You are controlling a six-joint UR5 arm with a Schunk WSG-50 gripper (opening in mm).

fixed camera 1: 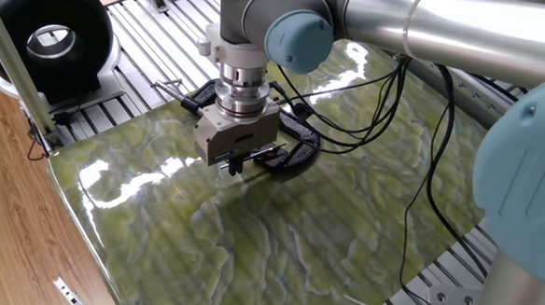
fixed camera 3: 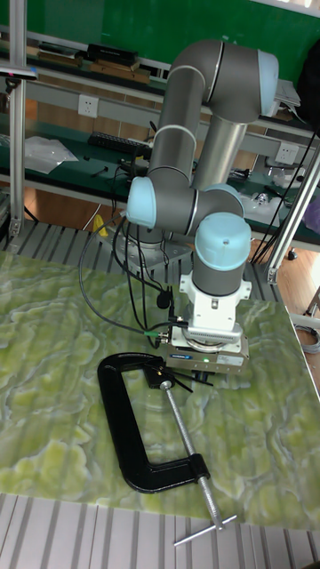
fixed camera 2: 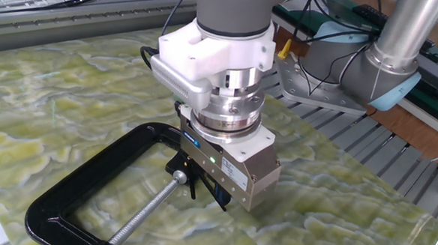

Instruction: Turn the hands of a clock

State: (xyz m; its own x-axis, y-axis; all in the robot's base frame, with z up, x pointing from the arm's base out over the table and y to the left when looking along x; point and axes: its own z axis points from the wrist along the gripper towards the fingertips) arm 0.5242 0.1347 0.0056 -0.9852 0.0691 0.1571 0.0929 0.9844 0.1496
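- the pincer (fixed camera 2: 224, 200) hangs low over the green marbled desk (fixed camera 2: 70, 92), right at the jaw end of the black clamp (fixed camera 2: 88, 183), where the clock (fixed camera 2: 181, 165) is held.
- the clock sits between the clamp's fixed jaw and the tip of the silvery screw rod (fixed camera 2: 148, 206); in the tall fixed view it is a small dark block (fixed camera 3: 182, 383) just left of the pincer's body, held in the clamp's jaws.
- the hands (fixed camera 2: 192, 183) show as thin black needles; one points down and out from the hub toward the pincer. a second needle shows too, also reaching out from the hub toward the pincer.
- no dial or numbers show; the clock looks like a small black hub with pointers only, much smaller than the clamp around it.
- the pincer's dark fingertips sit close together just beside the needle, but whether they are closed, or touch or grip a hand, cannot be told from any view.
- the step in hand appears to be engaging a needle and sweeping it around the hub.
- to do it well, the wrist would best turn about an axis through the hub, so the fingertip follows the needle's arc rather than pushing it sideways.
- the needles look thin and easily bent, so light contact near the tip seems wise.
- the fingertips should stay clear of the screw rod and the clamp frame, both very near.
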